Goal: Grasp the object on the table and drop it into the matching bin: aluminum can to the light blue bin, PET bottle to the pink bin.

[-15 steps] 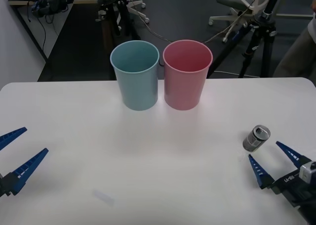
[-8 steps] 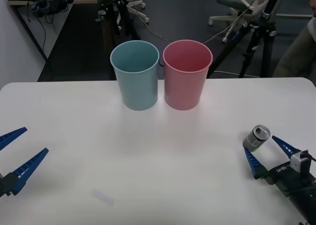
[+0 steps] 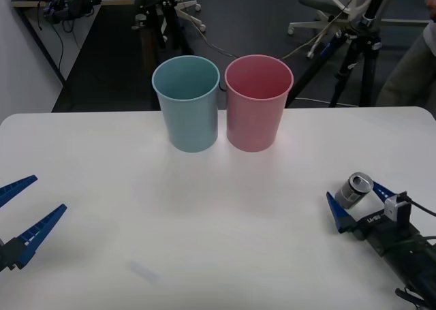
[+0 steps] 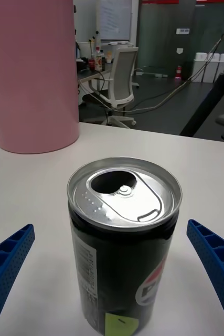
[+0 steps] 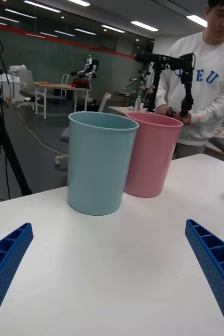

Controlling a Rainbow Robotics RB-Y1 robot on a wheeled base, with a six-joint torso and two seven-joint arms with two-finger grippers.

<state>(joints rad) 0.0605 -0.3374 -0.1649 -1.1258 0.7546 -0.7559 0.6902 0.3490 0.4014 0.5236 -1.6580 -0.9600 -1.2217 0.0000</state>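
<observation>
The can (image 3: 353, 190) stands upright on the bench (image 3: 204, 214) at the lower right of the front view, its opened pull-tab top facing up. My right pincer (image 3: 354, 202) has its 2 blue fingers apart, one on each side of the can; in the right wrist view the can (image 4: 123, 241) sits between the fingers (image 4: 7, 262), with a gap on both sides and neither finger touching it. The can's body is dark with a silver lid.

Toward the upper middle of the front view, well apart from the can, the pink bin (image 3: 257, 103) and the blue bin (image 3: 187, 103) stand upright side by side, touching or nearly so, with the pink one nearer the can.

My left pincer (image 3: 20, 211) hangs at the lower left edge of the front view, fingers apart, holding nothing, well away from the can and both bins.
</observation>
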